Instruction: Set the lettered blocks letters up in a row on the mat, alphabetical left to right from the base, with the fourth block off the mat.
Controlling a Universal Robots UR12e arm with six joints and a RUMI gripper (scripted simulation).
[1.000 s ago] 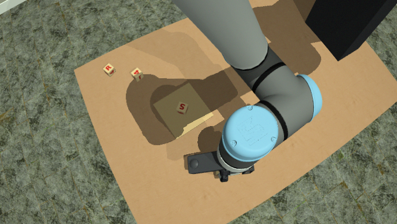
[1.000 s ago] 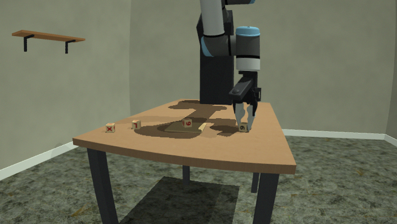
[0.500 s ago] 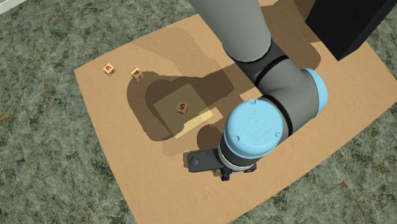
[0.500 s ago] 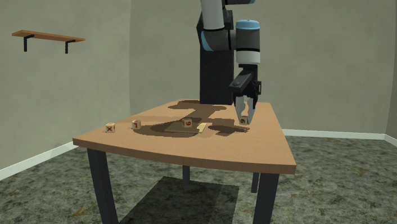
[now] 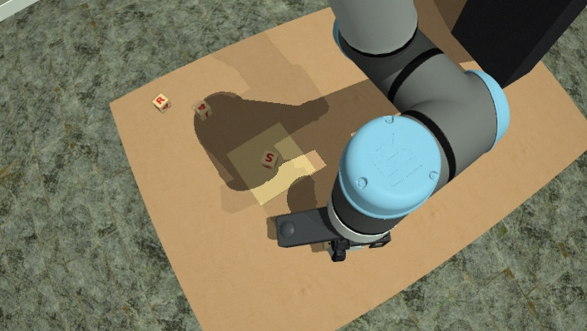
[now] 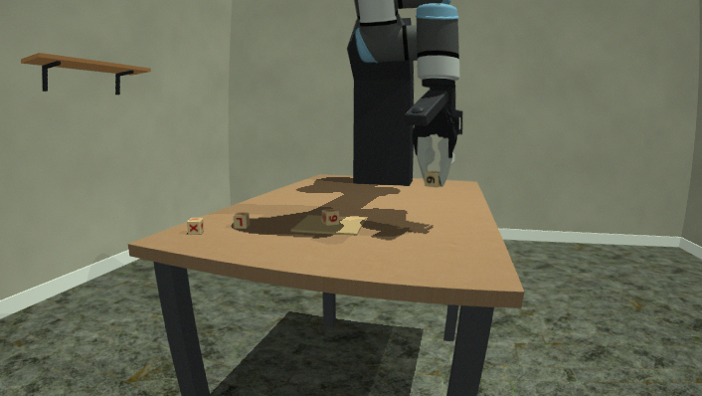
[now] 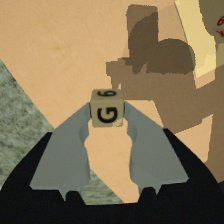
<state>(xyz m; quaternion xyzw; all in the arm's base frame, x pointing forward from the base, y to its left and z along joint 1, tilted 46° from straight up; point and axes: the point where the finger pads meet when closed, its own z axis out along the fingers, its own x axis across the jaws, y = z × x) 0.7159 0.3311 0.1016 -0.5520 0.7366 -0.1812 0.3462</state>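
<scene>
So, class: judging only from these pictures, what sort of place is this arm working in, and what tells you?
Probably a bare indoor test room: one wooden table with lettered blocks and a small mat, plain walls with a lone empty shelf, and a mottled stone-like floor.

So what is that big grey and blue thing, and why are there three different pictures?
It is a robot arm standing on a wooden table. One picture looks down from above, one looks from the side of the room, and one comes from a little camera on the arm's wrist. At the end of the arm is a gripper, like two fingers. It is pinching a small block with a G on it, lifted above the table. Three more blocks lie on the table: one showing R, one showing 4, and one showing S, which sits on a pale square mat.
</scene>
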